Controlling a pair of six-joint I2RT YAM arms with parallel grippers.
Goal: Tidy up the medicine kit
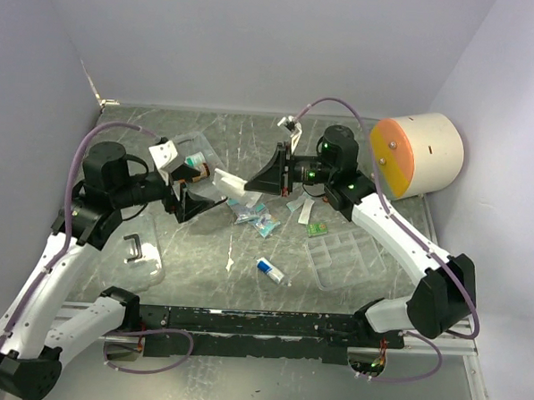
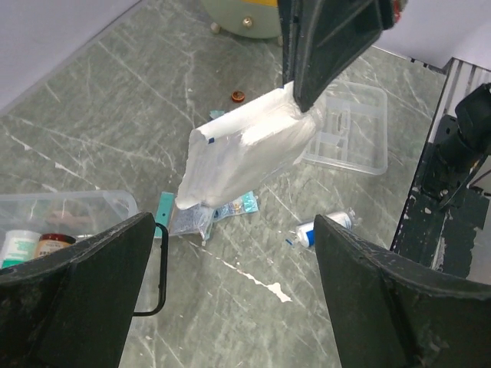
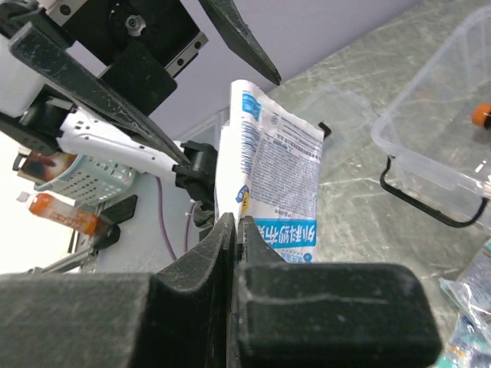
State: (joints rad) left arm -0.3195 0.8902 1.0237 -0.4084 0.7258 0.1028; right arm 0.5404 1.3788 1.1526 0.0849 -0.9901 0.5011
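Slipping: the packet [image 2: 238, 153] could fall beside the box [image 2: 84, 201] if the right gripper [image 2: 305, 92] lets go before the left gripper [image 2: 234, 230] shuts.
Right gripper: shut tight on one end of the packet, up in the air near the box.
Left gripper: jaws wide open, one on each side of the packet, not touching.
Box: open on the table, under the left arm.
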